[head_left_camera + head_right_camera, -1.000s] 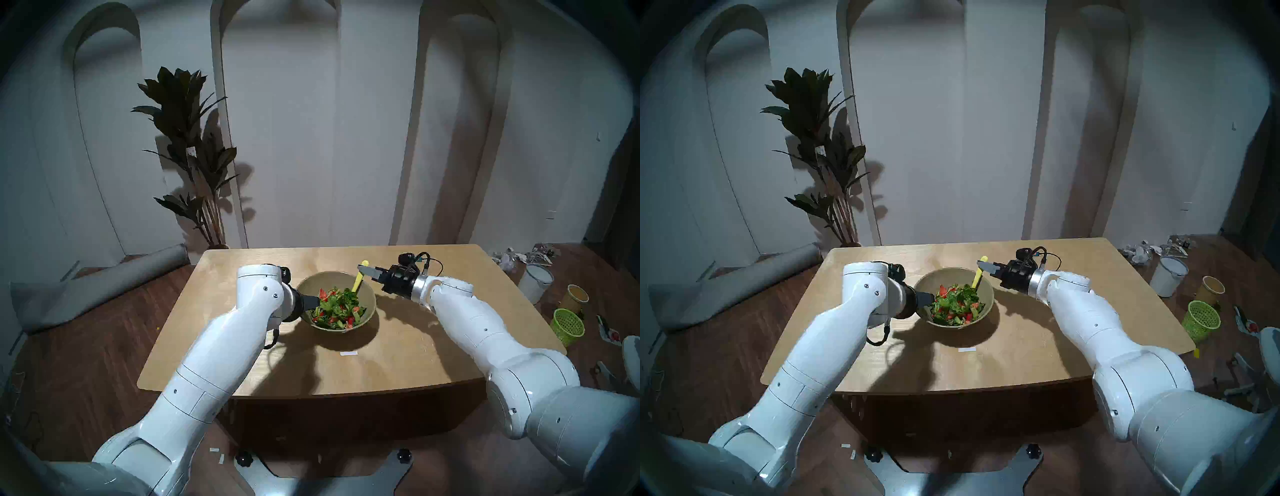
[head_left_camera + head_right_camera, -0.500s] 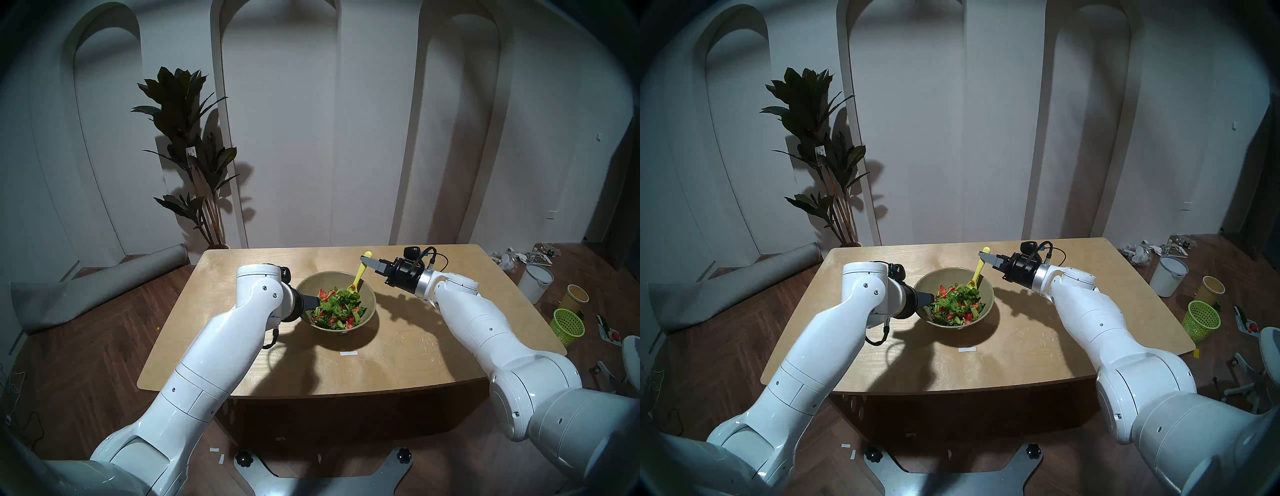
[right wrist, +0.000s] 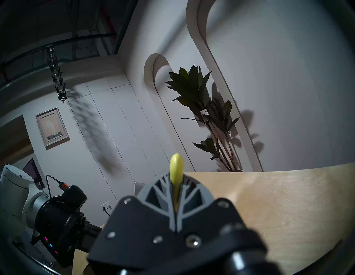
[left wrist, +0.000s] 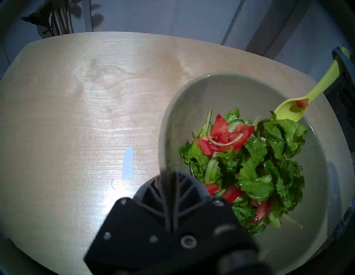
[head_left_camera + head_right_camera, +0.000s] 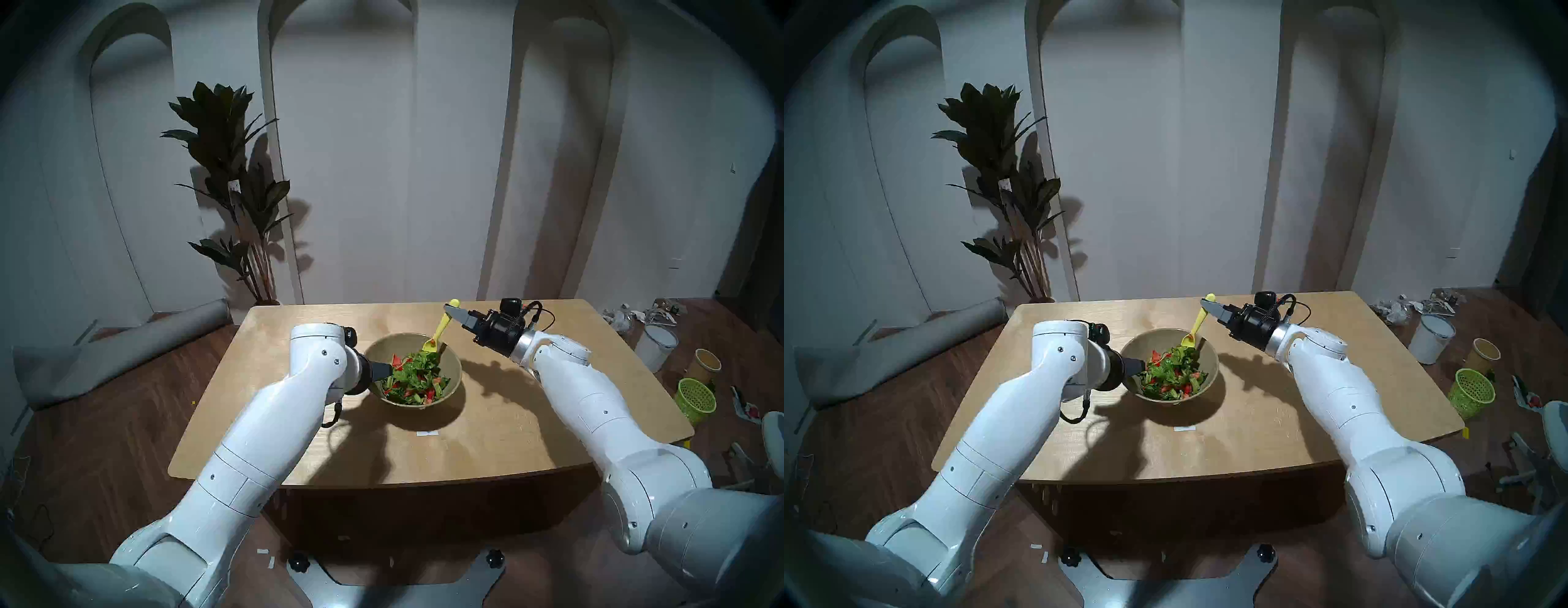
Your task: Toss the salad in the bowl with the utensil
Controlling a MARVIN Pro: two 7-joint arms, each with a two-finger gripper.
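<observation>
- We see the right gripper [image 5: 450, 308] pinched on the handle of the yellow-green spoon [image 5: 439, 329], near the handle's rounded end, which pokes out beyond the fingertips in the right wrist view [image 3: 176, 169].
- The spoon slants down and to the left from that grip; its scoop [image 4: 290, 110] sits over the far right side of the bowl [image 5: 454, 373], level with the rim, at the far edge of the salad.
- A small red tomato piece [image 4: 302, 102] lies in the scoop, close to the handle.
- The salad [image 5: 413, 377], green leaves with cucumber slices and red tomato chunks, is heaped inside the olive-beige bowl, leaving the far inner wall bare.
- The bowl stands on the wooden table [image 5: 509, 424], a little left of its middle.
- We find the left gripper [image 5: 384, 370] pressed together on the bowl's left rim: in the left wrist view [image 4: 170, 179] the rim runs between the two ribbed fingers, one inside the bowl, one outside.
- A short strip of white tape [image 5: 427, 433] lies on the table just in front of the bowl.
- On the floor to the right stand a lime-green mesh basket [image 5: 695, 400], a tan cup [image 5: 707, 364] and a white bucket [image 5: 656, 346].
- A tall potted plant [image 5: 235, 191] rises behind the table's far left corner.
</observation>
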